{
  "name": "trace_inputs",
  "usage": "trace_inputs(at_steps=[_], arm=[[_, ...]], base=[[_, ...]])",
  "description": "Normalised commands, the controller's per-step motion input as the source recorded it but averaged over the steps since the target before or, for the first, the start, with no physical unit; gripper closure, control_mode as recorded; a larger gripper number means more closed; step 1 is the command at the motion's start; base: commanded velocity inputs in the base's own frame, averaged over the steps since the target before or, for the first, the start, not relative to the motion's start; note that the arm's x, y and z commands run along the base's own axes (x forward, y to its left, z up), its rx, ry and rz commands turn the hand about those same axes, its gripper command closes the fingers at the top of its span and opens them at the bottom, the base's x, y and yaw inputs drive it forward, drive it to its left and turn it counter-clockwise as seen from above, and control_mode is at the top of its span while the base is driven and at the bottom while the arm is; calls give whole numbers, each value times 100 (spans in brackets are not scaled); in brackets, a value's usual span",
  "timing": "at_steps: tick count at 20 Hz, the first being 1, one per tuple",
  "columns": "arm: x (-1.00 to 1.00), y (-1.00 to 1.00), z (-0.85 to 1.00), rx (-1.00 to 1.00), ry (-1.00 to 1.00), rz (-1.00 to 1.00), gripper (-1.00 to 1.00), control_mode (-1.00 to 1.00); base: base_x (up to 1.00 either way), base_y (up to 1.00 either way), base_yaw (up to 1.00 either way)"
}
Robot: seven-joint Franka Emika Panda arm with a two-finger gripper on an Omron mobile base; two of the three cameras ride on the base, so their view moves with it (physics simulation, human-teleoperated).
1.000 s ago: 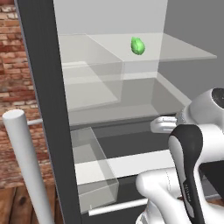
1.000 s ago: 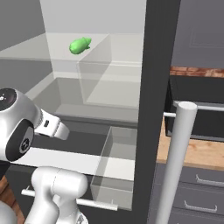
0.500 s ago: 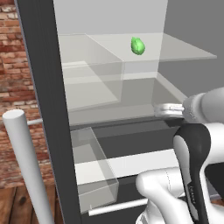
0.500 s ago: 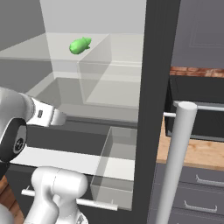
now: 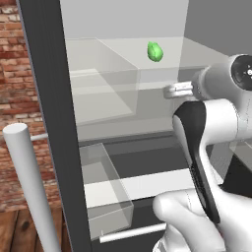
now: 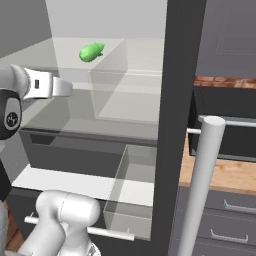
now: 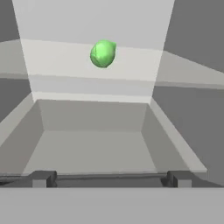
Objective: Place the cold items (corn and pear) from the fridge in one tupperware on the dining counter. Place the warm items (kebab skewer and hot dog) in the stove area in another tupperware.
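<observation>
The corn (image 5: 155, 51) (image 6: 91, 51), a bright green cob, lies on an upper glass shelf inside the open fridge (image 5: 49, 98) (image 6: 175, 100). My gripper (image 5: 173, 90) (image 6: 64, 87) reaches into the fridge just below that shelf, in front of the cob and apart from it. In the hand view the corn (image 7: 103, 53) sits ahead and above, over a clear box, and my gripper (image 7: 110, 178) stands open with nothing between its fingertips (image 7: 41, 178). The pear, kebab skewer, hot dog, tupperware and dining counter are out of view.
Clear bins (image 5: 106, 192) (image 6: 132, 190) and a white drawer front sit low in the fridge. Silver bar handles (image 5: 29, 187) (image 6: 200, 185) stand close in front. A brick wall (image 5: 19, 74) is at the left; a wood counter (image 6: 225, 172) with dark cabinets is at the right.
The arm has lifted the open gripper from the lower shelf level up toward the corn's shelf. The corn has not moved.
</observation>
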Motion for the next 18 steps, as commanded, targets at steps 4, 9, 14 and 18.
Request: trace_inputs(at_steps=[4,9,14,18], arm=[[61,-4,40,-1,-2,1,-100,-100],[62,-2,25,0,0,1,-100,-100],[57,0,1,0,1,0,-100,-100],[55,0,0,0,4,0,-100,-100]], base=[[0,0,0],[0,0,0],[0,0,0],[0,0,0]])
